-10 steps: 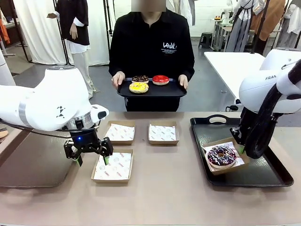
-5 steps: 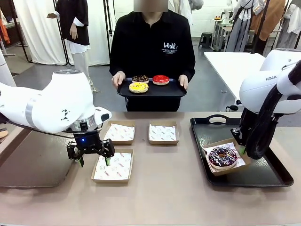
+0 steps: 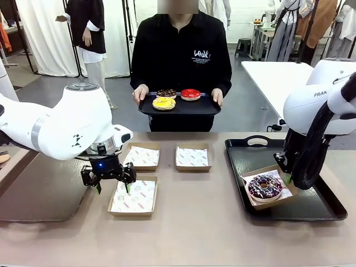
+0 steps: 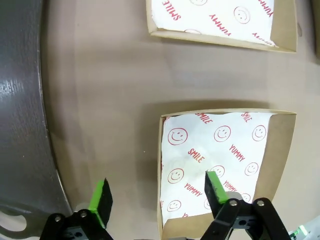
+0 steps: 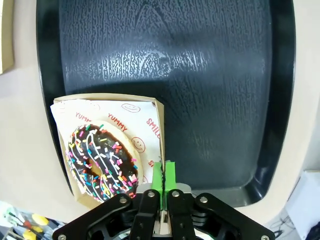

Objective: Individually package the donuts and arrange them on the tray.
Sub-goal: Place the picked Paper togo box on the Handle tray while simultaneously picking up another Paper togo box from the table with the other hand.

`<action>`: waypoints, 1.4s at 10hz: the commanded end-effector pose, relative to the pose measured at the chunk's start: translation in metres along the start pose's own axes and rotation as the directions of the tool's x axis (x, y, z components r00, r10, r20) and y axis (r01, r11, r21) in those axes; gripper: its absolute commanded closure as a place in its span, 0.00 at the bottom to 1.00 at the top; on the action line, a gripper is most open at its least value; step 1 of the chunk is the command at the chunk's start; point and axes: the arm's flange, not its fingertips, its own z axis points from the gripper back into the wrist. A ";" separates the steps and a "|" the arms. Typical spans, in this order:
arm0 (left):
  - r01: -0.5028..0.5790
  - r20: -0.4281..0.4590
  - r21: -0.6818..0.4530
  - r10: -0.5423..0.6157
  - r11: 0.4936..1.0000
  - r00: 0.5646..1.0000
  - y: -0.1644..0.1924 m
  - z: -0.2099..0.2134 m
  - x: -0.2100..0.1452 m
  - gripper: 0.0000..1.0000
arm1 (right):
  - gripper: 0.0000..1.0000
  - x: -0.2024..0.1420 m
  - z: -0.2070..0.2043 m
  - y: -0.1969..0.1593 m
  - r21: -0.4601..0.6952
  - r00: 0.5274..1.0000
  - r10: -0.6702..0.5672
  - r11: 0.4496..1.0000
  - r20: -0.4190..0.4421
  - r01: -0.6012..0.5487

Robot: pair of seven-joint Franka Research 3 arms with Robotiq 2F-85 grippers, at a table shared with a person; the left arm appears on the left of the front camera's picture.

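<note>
A chocolate donut with coloured sprinkles lies in a paper-lined cardboard box on the black tray at the right. My right gripper is shut on that box's side wall. The person across the table holds a second black tray with a yellow donut, a red donut and a chocolate donut. My left gripper is open and straddles the left wall of the near empty box.
Two more empty lined boxes sit in a row at mid-table; one box shows at the top of the left wrist view. A grey tray lies at the table's left. The black tray's right half is bare.
My left arm has barely moved, its open gripper still over the near box's left edge. The box with the sprinkled donut has turned slightly on the tray.
</note>
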 end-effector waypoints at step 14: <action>0.035 0.033 0.035 -0.036 0.999 0.999 -0.008 0.036 -0.006 1.00 | 0.00 -0.040 0.056 -0.067 0.344 0.989 0.064 0.933 0.132 -0.106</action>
